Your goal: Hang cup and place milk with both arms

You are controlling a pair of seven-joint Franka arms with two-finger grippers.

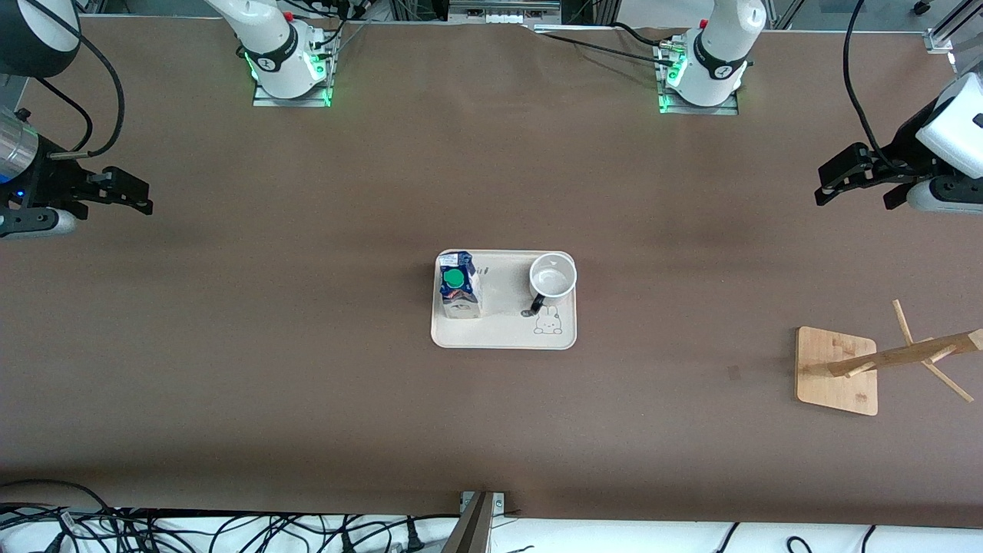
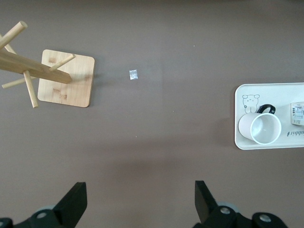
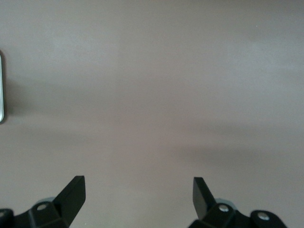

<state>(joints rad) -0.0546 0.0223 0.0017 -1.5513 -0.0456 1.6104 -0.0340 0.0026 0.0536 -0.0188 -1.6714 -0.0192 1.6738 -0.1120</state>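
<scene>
At the left edge of the front view, upper part, the right tool hangs over bare counter toward the right arm's end; this arm waits. In the right wrist view its two black fingers stand wide apart with nothing between them, and only brown surface lies below, with a sliver of the tray's rim at that frame's left edge.

At the centre of the front view sits the tray, cream with rounded corners and a small rabbit drawing at its lower right. The milk stands upright on the tray's left part, blue top and green cap showing. The cup stands upright on the tray's upper right part, mouth open upward, its black handle pointing toward the front camera. Milk and cup are apart, with bare tray between them.

At the lower right of the front view the wooden rack stands on its square base, well apart from the tray, toward the left arm's end.

At the right edge, upper part, the left tool hangs over bare counter, farther from the front camera than the rack. Its fingers are spread wide in the left wrist view and grip nothing; that view shows the rack at upper left and the tray with the cup at right.
</scene>
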